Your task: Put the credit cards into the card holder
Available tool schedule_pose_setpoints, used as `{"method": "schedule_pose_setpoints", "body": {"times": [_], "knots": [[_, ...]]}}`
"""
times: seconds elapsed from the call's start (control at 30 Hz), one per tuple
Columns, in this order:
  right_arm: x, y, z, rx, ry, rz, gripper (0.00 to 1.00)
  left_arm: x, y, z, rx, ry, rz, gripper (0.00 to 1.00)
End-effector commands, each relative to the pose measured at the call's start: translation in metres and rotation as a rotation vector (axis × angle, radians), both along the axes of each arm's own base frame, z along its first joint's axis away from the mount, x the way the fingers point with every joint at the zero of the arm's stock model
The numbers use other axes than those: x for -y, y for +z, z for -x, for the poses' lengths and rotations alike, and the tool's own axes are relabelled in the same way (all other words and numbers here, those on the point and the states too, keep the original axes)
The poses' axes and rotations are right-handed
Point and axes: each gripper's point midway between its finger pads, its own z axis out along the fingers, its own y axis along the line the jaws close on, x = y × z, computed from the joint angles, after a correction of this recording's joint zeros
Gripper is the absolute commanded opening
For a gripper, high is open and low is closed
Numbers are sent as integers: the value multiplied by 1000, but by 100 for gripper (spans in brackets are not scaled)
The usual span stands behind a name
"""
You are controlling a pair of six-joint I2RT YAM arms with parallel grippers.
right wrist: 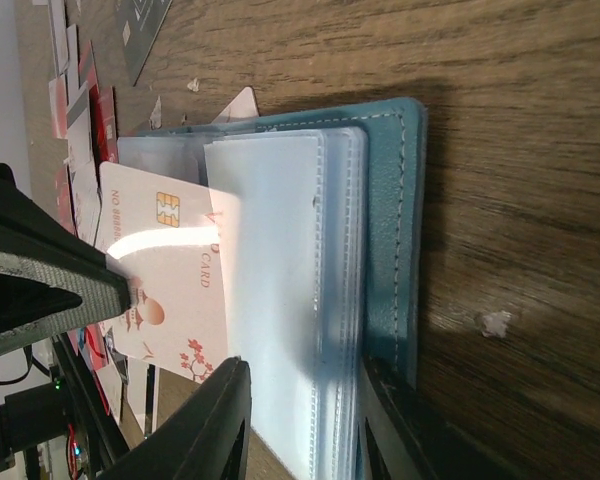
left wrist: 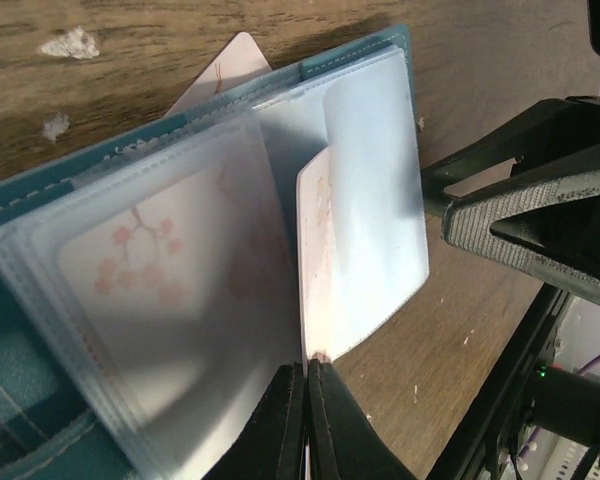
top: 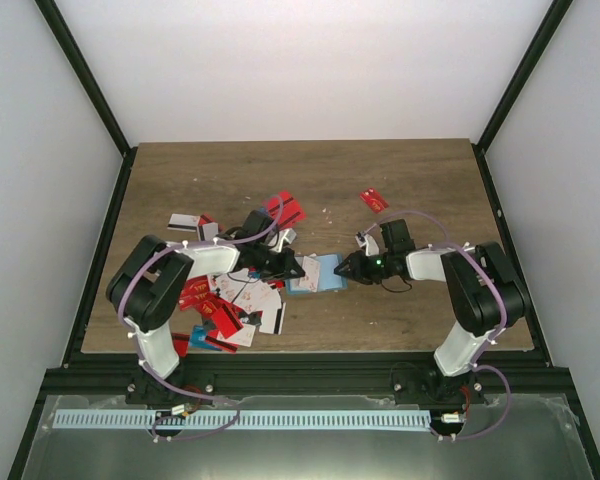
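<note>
- The card holder (top: 318,272) lies open on the wooden table (top: 430,180), about midway left to right and a little toward the near edge, between the two grippers.
- It is a teal folding wallet with stitched edges. Inside is a stack of clear plastic sleeves (right wrist: 280,250).
- It looks light and soft. The sleeves are floppy and slick, so the holder would likely slide or fold if pushed. The stiffer stitched cover edge seems the best place to steady it.
- A white card (left wrist: 313,270) with pink blossom print stands on edge at a sleeve mouth, its far part already tucked under the plastic.
- The card looks thin, stiff, light and smooth. A pinch on its free long edge suits it best, feeding it straight so that it does not bow.
- Its face carries a gold chip (right wrist: 167,208) and sideways lettering reading "CARD" and, partly hidden, "NO 888…". No other writing is legible.
- The left gripper (left wrist: 306,382) comes in from the left, jaws closed tight on the near edge of the white card.
- The right gripper (right wrist: 305,372) comes in from the right, jaws partway apart and straddling the sleeve stack and cover edge. Whether they press on it I cannot tell.
- Loose credit cards (top: 230,300), mostly red and white, lie heaped on the near left of the table, and more lie farther back on the left.
- One red card (top: 374,200) lies alone, farther back and to the right.
</note>
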Motion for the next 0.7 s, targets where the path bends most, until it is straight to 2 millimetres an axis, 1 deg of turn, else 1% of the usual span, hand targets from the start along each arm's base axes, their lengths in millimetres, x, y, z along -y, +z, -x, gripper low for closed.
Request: {"method": "schedule_pose_setpoints", "body": {"times": [0.0, 0.3, 0.67], "knots": [[-9, 3, -2, 21, 33, -13, 32, 3, -4, -7, -3, 8, 5, 4], [-10, 0, 2, 11, 38, -13, 32, 8, -3, -15, 0, 20, 15, 4], [-10, -2, 8, -3, 36, -19, 31, 10, -5, -18, -8, 46, 29, 4]]}}
